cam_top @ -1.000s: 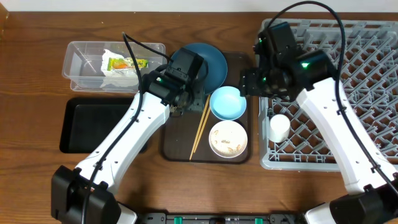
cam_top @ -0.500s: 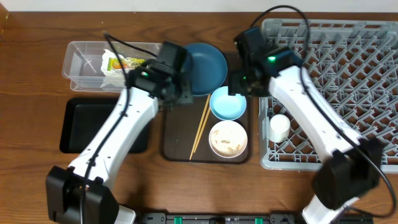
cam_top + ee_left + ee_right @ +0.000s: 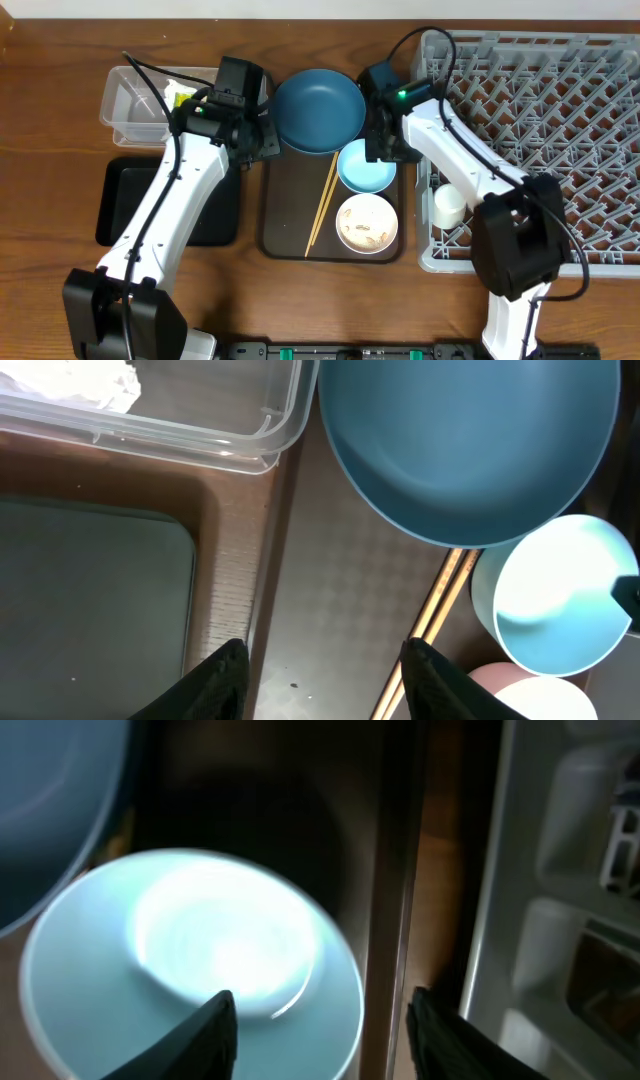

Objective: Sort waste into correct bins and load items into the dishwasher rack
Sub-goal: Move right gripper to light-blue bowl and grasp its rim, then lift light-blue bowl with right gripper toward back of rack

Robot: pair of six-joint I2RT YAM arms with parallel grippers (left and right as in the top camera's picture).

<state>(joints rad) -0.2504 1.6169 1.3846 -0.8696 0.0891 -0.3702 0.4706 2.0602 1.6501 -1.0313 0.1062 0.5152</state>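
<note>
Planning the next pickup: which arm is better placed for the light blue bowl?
Right. The right end effector hangs over the blue bowl, beside the rack; the left end effector is over the tray near the plate.

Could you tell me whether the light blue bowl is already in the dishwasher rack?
No, the light blue bowl sits on the brown tray beside the rack.

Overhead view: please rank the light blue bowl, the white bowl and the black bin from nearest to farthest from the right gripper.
1. Light blue bowl, just beneath the right gripper.
2. White bowl, further toward the front.
3. Black bin, far left.
</note>
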